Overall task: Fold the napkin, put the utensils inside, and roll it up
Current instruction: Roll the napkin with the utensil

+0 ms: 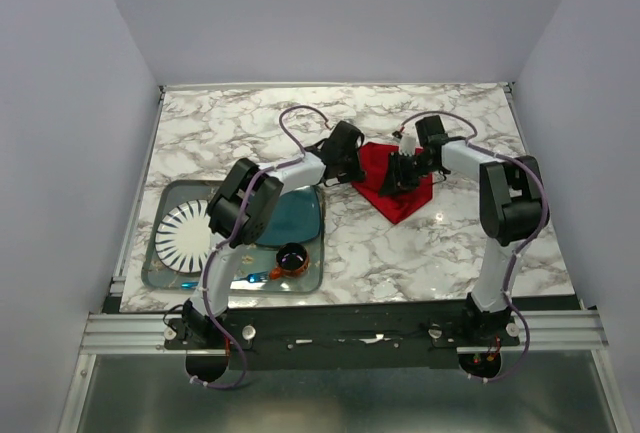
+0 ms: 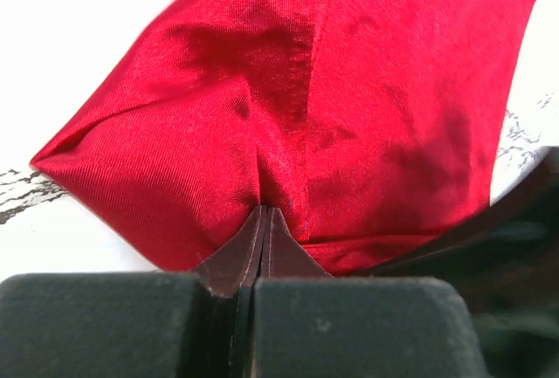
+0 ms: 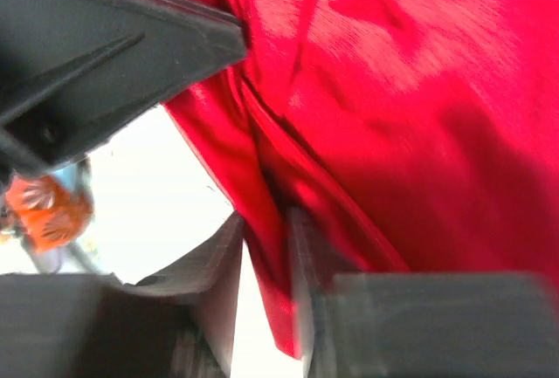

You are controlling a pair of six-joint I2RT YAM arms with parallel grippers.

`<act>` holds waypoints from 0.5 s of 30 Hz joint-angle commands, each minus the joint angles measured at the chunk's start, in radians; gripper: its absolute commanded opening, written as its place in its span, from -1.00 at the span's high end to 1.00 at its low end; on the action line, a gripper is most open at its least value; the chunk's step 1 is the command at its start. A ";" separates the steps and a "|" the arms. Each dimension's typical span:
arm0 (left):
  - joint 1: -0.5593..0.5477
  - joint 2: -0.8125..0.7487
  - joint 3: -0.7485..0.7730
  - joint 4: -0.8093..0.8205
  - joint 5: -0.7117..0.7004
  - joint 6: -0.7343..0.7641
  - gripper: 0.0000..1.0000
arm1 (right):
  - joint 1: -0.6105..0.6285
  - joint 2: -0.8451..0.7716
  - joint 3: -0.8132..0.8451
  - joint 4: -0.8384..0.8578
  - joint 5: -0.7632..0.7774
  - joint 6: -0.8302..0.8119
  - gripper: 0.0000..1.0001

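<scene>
The red napkin (image 1: 400, 193) lies bunched on the marble table, right of centre. My left gripper (image 1: 356, 169) is at its left edge. In the left wrist view its jaws (image 2: 264, 212) are pressed together on a pinched fold of the napkin (image 2: 332, 90). My right gripper (image 1: 402, 175) is over the napkin's middle. In the right wrist view a fold of red cloth (image 3: 393, 90) runs between its fingers (image 3: 266, 230), which stand narrowly apart around it. The fork is not in view.
A grey tray (image 1: 160, 271) at the front left holds a striped white plate (image 1: 183, 235), a teal plate (image 1: 296, 215), a dark cup (image 1: 292, 256) and a blue plastic utensil (image 1: 252, 277). The left gripper's body (image 3: 96, 55) shows close by in the right wrist view.
</scene>
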 commanded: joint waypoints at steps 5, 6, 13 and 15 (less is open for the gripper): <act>0.005 0.054 -0.084 -0.068 0.070 -0.089 1.00 | 0.149 -0.202 -0.002 -0.123 0.540 -0.089 -0.01; 0.007 0.054 -0.082 -0.071 0.070 -0.095 1.00 | 0.166 -0.220 -0.008 -0.121 0.571 -0.077 -0.07; 0.013 0.054 -0.084 -0.065 0.085 -0.109 1.00 | 0.320 -0.285 -0.130 0.070 0.782 -0.103 -0.20; 0.017 0.056 -0.085 -0.060 0.090 -0.109 1.00 | 0.337 -0.266 -0.114 0.071 0.812 -0.153 -0.22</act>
